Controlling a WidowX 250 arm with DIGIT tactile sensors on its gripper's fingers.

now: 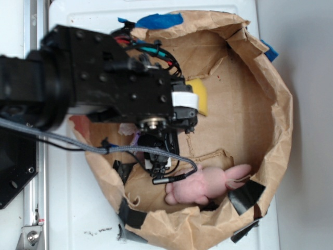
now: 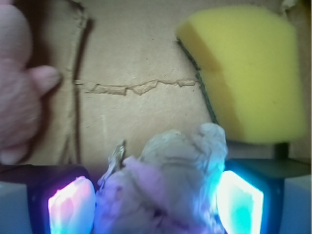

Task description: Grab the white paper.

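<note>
In the exterior view the arm hides most of the white paper (image 2: 165,180); only the wrist view shows it, 1 crumpled wad pinched between the 2 lit pads (image 2: 239,200) of the gripper (image 2: 155,204), clamped on it. Beyond the wad: 1 yellow sponge (image 2: 248,73), 1 pink bunny (image 1: 205,185), cropped, on the cardboard bin (image 1: 239,120).

white paper (image 2: 163,187) | crumpled off-white wad | between claw (image 2: 156,202) pads, on cardboard

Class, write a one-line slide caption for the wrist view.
Crumpled white paper sits between the gripper pads, with a yellow sponge and pink plush bunny on brown paper beyond.
</note>
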